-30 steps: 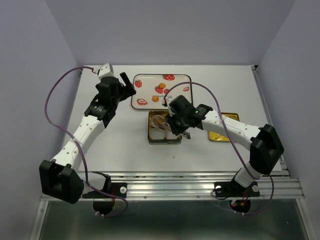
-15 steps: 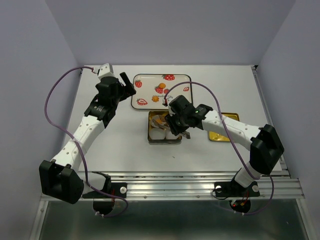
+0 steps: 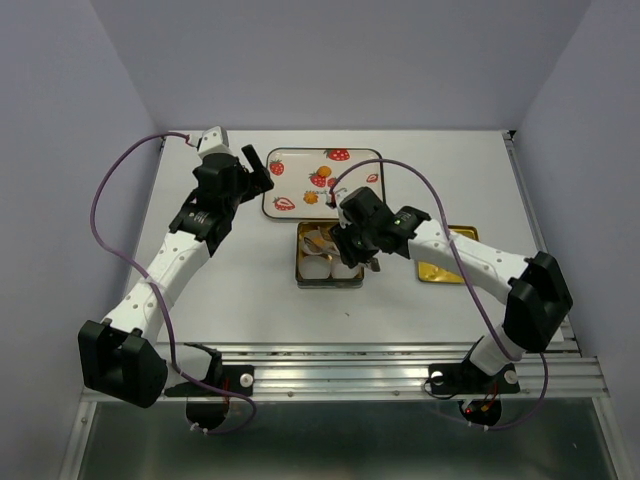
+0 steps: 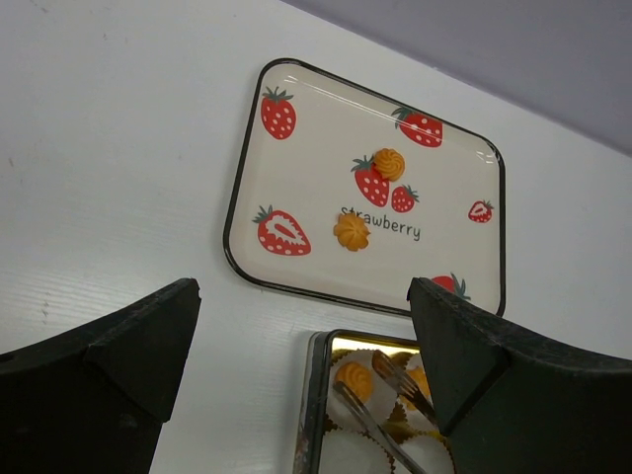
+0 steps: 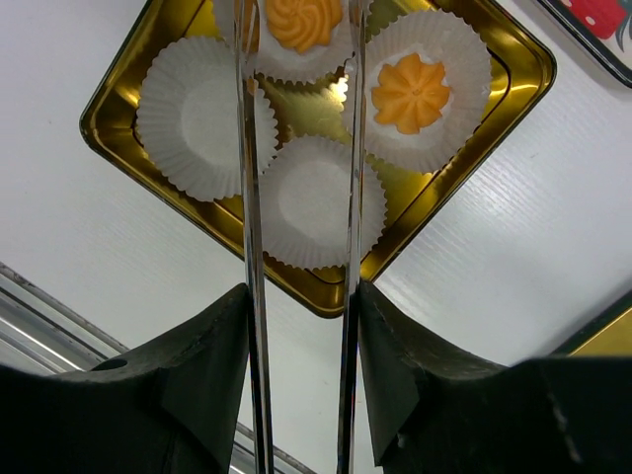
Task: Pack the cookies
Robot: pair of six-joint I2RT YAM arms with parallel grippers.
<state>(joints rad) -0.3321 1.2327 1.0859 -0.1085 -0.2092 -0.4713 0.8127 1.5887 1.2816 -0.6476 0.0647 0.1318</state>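
Right tool (image 5: 301,291) half-closed on tongs (image 5: 351,197), tips straddling a cookie (image 5: 304,20) in tin (image 5: 109,109); another (image 5: 410,92) beside it. Two on tray (image 4: 234,197). Left tool (image 4: 301,291) wide open, empty. Likely release step; next: lift clear, fetch tray cookie.

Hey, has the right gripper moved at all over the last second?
Yes, slightly. In the top view the right gripper has risen a little, still over the gold tin.

L arm (image 3: 165,265) & R arm (image 3: 470,258): white links, blk joints, purple cables (image 3: 95,200).
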